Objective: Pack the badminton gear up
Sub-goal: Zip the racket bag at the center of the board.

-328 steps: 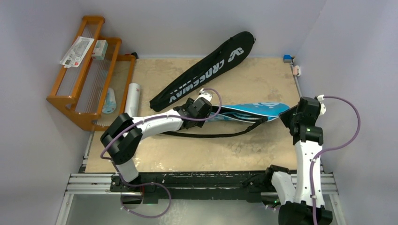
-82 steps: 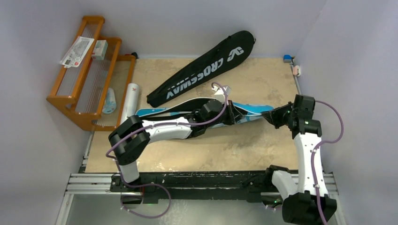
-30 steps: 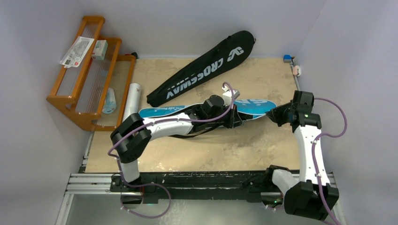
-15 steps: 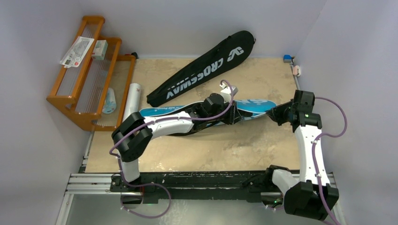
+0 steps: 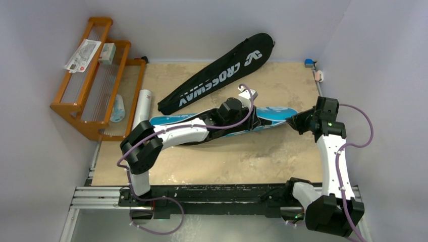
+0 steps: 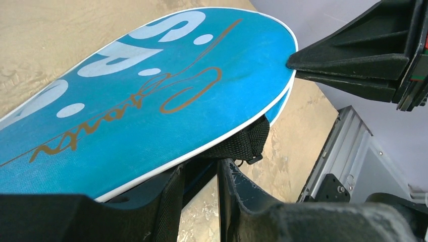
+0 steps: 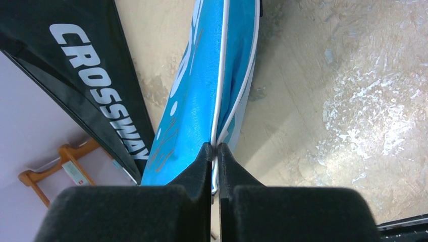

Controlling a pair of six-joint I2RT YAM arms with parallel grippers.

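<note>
The blue "SPORT" racket cover [image 5: 176,120] lies across the middle of the table, and its printed face [image 6: 151,96] fills the left wrist view. My right gripper [image 5: 294,121] is shut on the white piped rim at its wide end [image 7: 216,148]. My left gripper [image 5: 255,122] sits at the cover's near edge with its jaws [image 6: 197,196] slightly apart. The cover's black strap [image 6: 169,201] hangs loose in the gap. The black "CROSSWAY" cover [image 5: 222,73] lies diagonally behind. A white tube [image 5: 143,103] rests at the left.
An orange wooden rack [image 5: 96,75] stands at the far left with packets on top and a pale blue item at its foot. The table's metal rail [image 5: 222,194] runs along the near edge. Walls close in at the back and right.
My left gripper's jaws have parted from shut, and that wrist has drifted slightly toward the back. The right gripper keeps its pinch on the cover's rim.
</note>
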